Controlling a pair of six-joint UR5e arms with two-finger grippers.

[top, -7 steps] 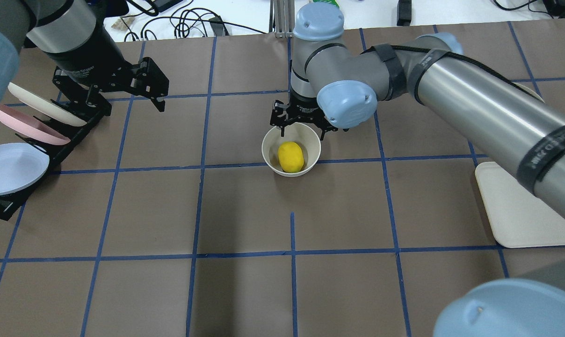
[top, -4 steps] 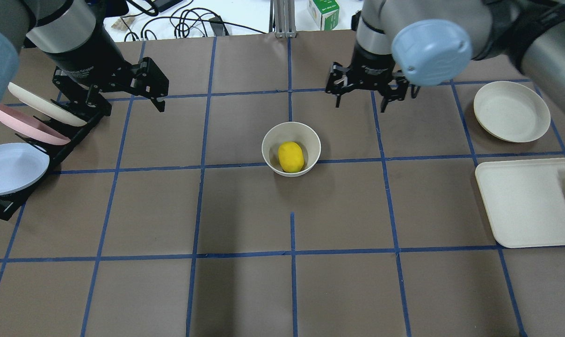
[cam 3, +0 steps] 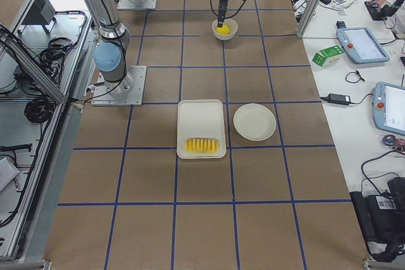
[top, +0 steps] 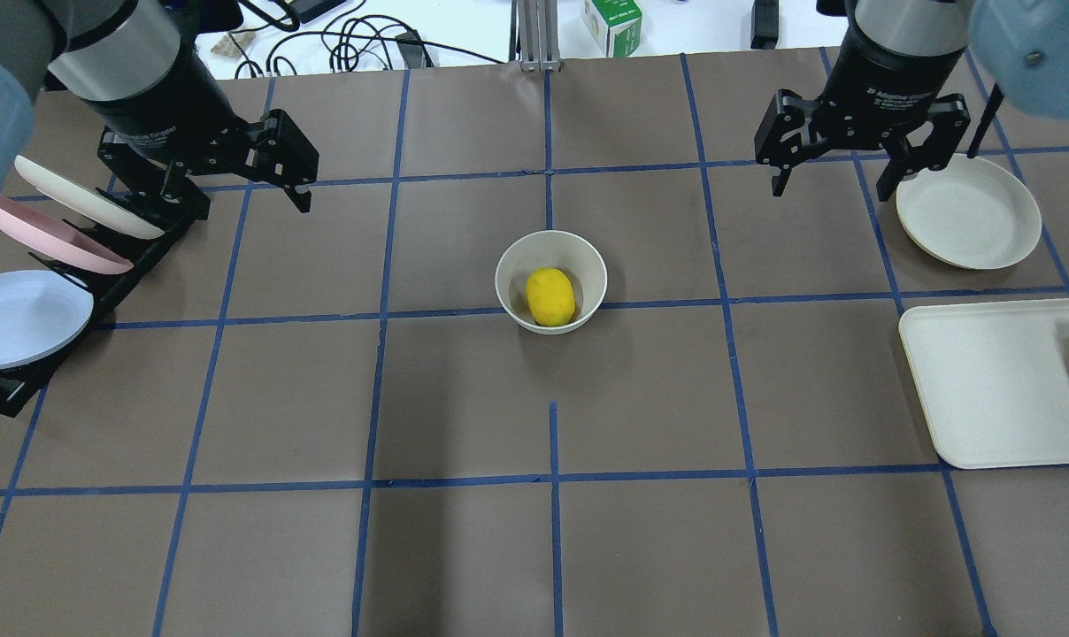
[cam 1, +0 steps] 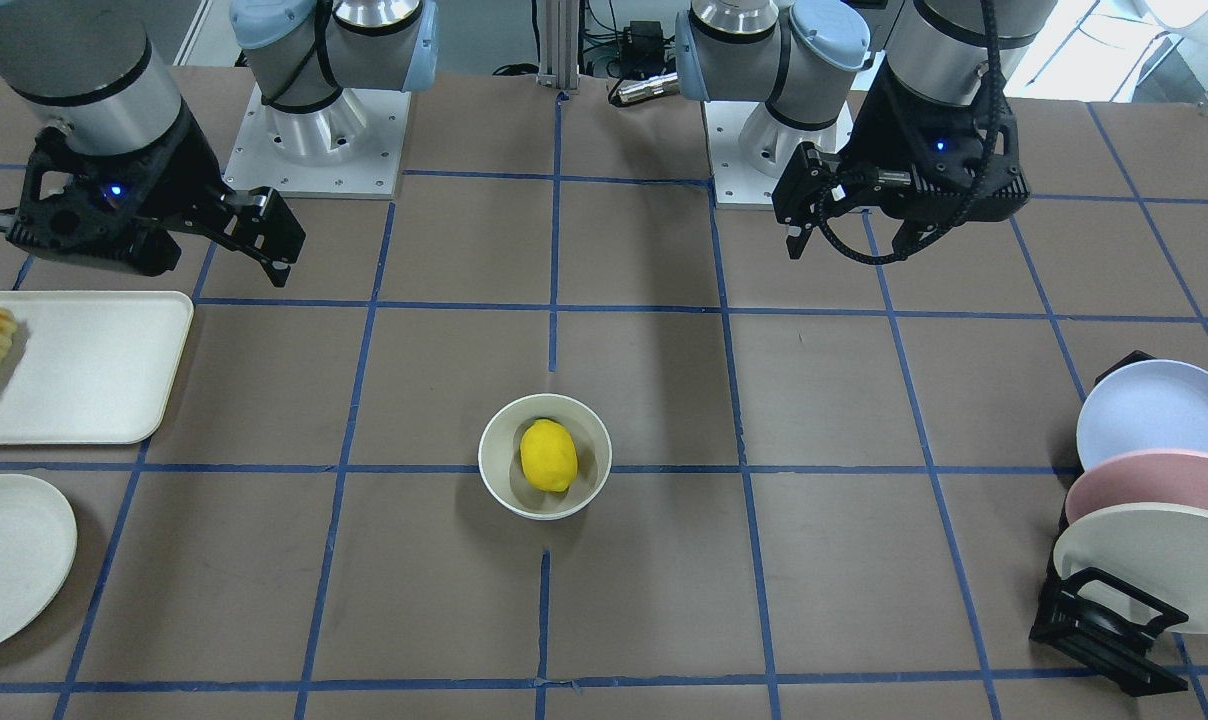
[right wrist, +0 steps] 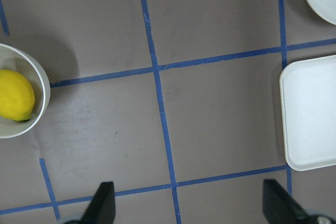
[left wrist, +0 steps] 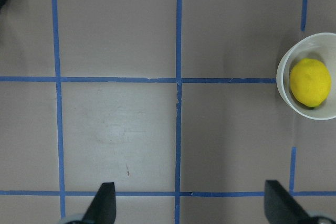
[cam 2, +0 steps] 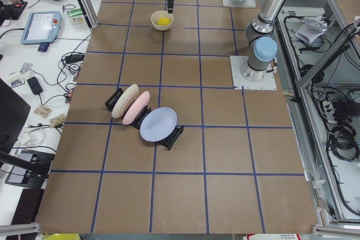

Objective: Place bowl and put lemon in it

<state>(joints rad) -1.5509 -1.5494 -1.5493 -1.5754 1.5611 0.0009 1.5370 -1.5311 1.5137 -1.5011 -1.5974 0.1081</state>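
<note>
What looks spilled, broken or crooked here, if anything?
Nothing stands out. The lemon lies inside the bowl, the bowl stands upright, and nothing looks spilled or broken.

Brown gridded table (top: 464,398): bowl (top: 508,276), plate (top: 968,212), tray (top: 986,380), rack (top: 8,394).

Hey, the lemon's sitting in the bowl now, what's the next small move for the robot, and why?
Probably nothing more than parking the right gripper: the lemon lies inside the upright bowl, and that gripper and the left gripper hang empty, jaws open, clear of the bowl.
</note>
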